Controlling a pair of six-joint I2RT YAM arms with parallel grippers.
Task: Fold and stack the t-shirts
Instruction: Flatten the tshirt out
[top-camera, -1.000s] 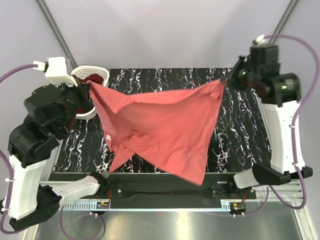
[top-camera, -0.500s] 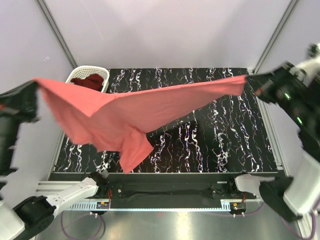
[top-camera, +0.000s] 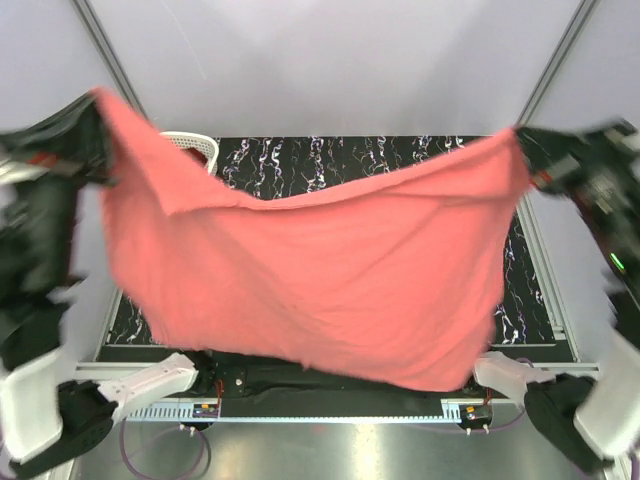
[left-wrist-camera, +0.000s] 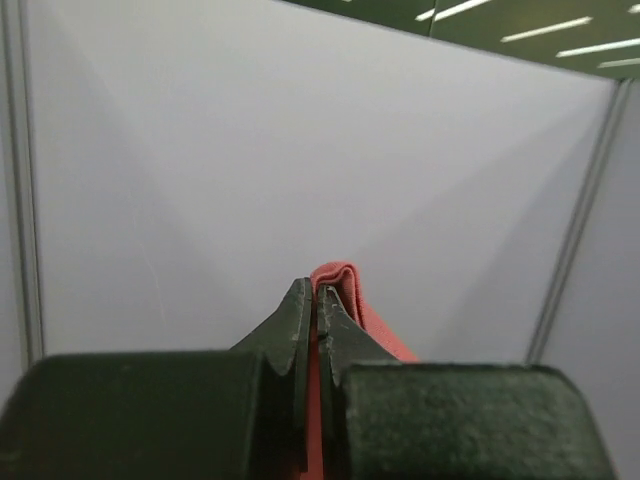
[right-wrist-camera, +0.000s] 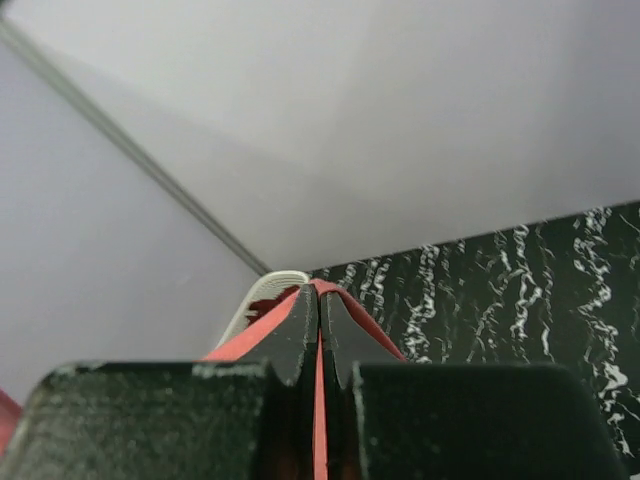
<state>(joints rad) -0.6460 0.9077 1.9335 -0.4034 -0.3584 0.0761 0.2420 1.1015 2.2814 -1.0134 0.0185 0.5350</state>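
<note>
The salmon-pink t-shirt (top-camera: 310, 280) hangs spread wide in the air above the table, stretched between both arms. My left gripper (top-camera: 100, 105) is shut on its upper left corner, high at the left; the pink cloth (left-wrist-camera: 345, 290) shows pinched between its fingers. My right gripper (top-camera: 522, 140) is shut on the upper right corner; the cloth (right-wrist-camera: 320, 380) runs between its fingers. The dark maroon t-shirt (right-wrist-camera: 262, 292) lies in the white basket (right-wrist-camera: 262, 282), mostly hidden.
The white lattice basket (top-camera: 195, 145) stands at the table's back left corner, partly behind the raised cloth. The black marbled tabletop (top-camera: 400, 155) shows beyond the shirt. Metal frame posts (top-camera: 555, 50) and grey walls surround the cell.
Both arms have lifted and drawn apart. The pink shirt went from a slack, twisted drape over the table to a broad sheet hanging in the air.
</note>
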